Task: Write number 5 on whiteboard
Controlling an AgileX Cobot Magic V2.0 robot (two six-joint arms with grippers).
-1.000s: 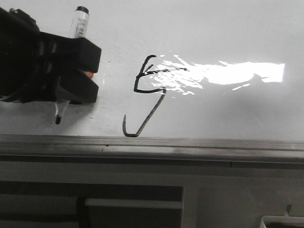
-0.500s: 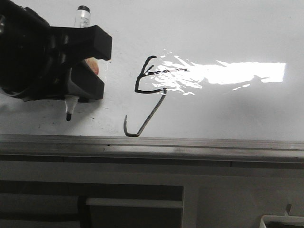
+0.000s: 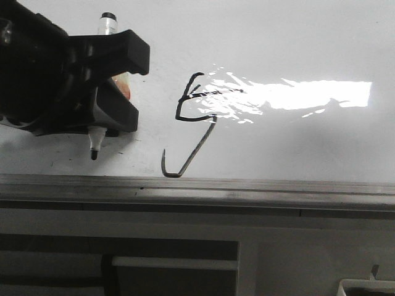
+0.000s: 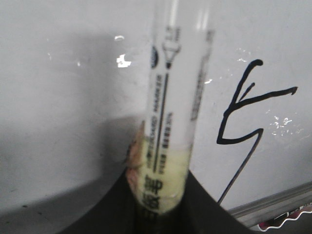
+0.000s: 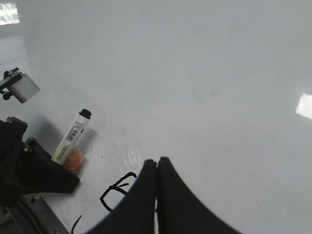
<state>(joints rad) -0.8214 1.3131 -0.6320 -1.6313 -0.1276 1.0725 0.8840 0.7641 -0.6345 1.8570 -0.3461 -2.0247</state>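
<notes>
A crooked black number 5 (image 3: pixel 195 120) already stands on the whiteboard (image 3: pixel 296 43), with a top stroke, an angular body and a long slanted tail that ends in a small hook just above the grey frame rail (image 3: pixel 247 188). Judging by that, the writing looks done, and what seems left is only to lift the pen away or put it down.

The left gripper (image 3: pixel 123 86) sits at about nine o'clock from the figure, well apart from it, its jaws closed on a whiteboard marker (image 3: pixel 106 28). The marker's black tip (image 3: pixel 94 154) points toward six o'clock, near the board's lower edge; whether it touches the surface cannot be told. The left wrist view shows the marker barrel (image 4: pixel 168 122) clamped, with the figure beside it.

The right gripper (image 5: pixel 156 195) hangs over bare board with its fingers pressed together, holding nothing.

A bright glare patch (image 3: pixel 308 95) lies at three o'clock from the figure, washing over its top stroke. Nothing blocks the marker's way off the board.
</notes>
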